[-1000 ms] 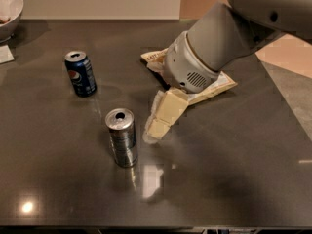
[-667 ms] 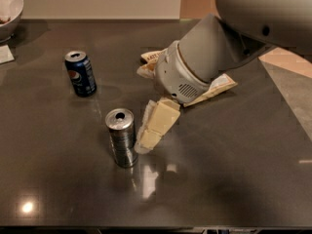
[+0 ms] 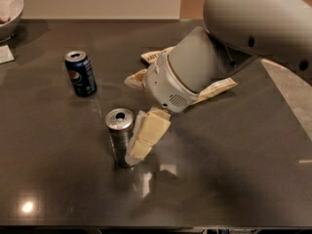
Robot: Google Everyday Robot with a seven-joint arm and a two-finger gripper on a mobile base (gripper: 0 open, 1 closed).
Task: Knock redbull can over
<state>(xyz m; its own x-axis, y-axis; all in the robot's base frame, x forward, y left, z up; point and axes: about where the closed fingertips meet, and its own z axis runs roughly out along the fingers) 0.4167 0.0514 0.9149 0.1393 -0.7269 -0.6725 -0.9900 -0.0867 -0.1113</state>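
The redbull can [image 3: 119, 136], slim and silver-grey with a shiny top, stands upright on the dark table [image 3: 229, 169] near the middle front. My cream-coloured gripper [image 3: 139, 150] reaches down from the large white arm [image 3: 185, 77] and sits close by the can's right side, its tip level with the can's upper part. It holds nothing.
A dark-blue Pepsi can [image 3: 81, 73] stands upright to the back left. A yellowish snack bag [image 3: 217, 87] lies partly under the arm. A white bowl [image 3: 9, 6] and a white paper [image 3: 6, 54] sit at the far left. A pale surface [image 3: 292, 89] borders the table's right side.
The arm and gripper have moved left and forward, from a gap beside the redbull can to close by its right side. The can still stands upright.
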